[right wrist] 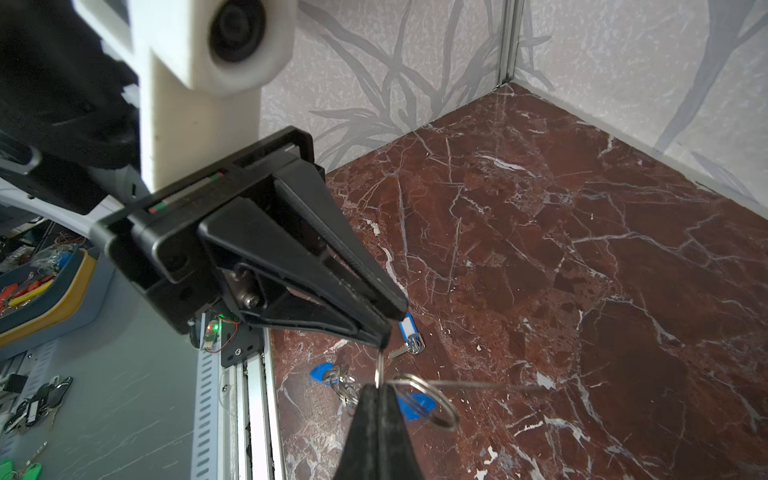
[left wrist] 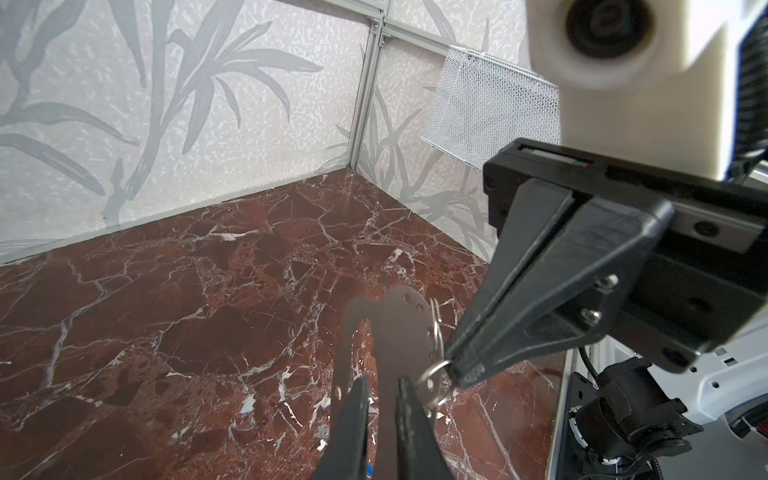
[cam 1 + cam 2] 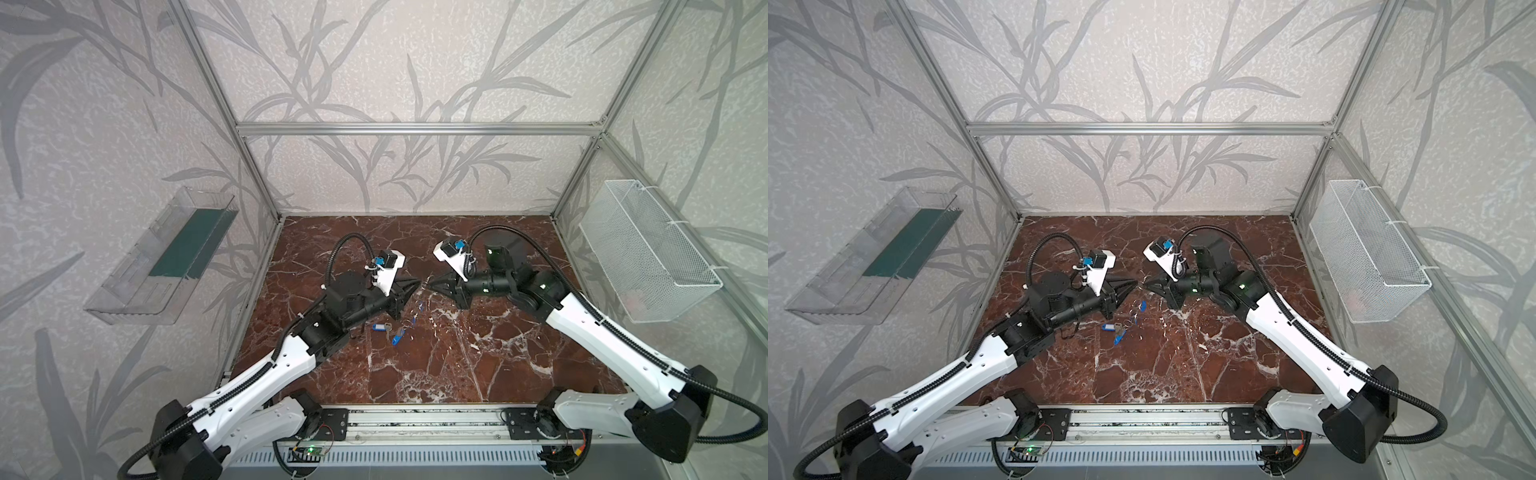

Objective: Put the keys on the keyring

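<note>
Loose keys (image 3: 379, 328) with blue tags on table (image 3: 457, 365), just left of centre, nearer front edge. Left gripper (image 2: 382, 395) raised over table centre, fingers narrow, clamped on keyring (image 2: 401, 332) plate. Right gripper (image 2: 457, 372) meets it tip to tip, fingers closed, pinching small split ring (image 2: 432, 374) at plate's holed edge. Ring possibly through a hole, view too blurred to confirm.

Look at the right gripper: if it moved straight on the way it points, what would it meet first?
The right gripper would most likely meet the keyring: its holed edge sits just past the small ring the gripper pinches, with the left gripper holding the plate just behind. Depth is unclear.
</note>
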### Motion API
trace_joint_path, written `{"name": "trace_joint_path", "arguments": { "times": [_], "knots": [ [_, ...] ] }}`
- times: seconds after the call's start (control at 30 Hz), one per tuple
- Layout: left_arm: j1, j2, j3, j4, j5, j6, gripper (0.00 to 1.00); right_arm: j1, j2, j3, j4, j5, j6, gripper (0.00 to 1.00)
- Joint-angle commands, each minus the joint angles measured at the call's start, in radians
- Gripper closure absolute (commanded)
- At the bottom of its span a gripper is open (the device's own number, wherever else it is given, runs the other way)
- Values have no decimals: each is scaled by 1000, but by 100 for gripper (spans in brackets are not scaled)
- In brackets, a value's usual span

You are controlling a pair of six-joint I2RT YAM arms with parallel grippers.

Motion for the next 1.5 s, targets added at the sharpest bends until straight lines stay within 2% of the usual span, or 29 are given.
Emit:
{"name": "trace_joint_path", "arguments": {
  "times": [0.0, 0.47, 0.57, 0.8, 1.03, 1.47],
  "knots": [
    [9, 18, -1, 42, 16, -14, 84, 7, -20, 2, -20, 9, -31, 100],
    [16, -1, -18, 75, 100, -26, 85, 7, -66, 1, -55, -44, -81, 100],
    [21, -3, -21, 94, 135, -34, 85, 8, -60, 4, -60, -38, -87, 100],
    [22, -61, -60, 139, 116, -41, 86, 7, -74, -9, -35, 7, -78, 100],
    [22, -56, -75, 181, 250, -34, 86, 4, -76, -14, -25, -21, -77, 100],
    [28, -9, -61, 162, 252, -7, 83, 4, -78, -14, -19, -67, -72, 100]
  ]
}}
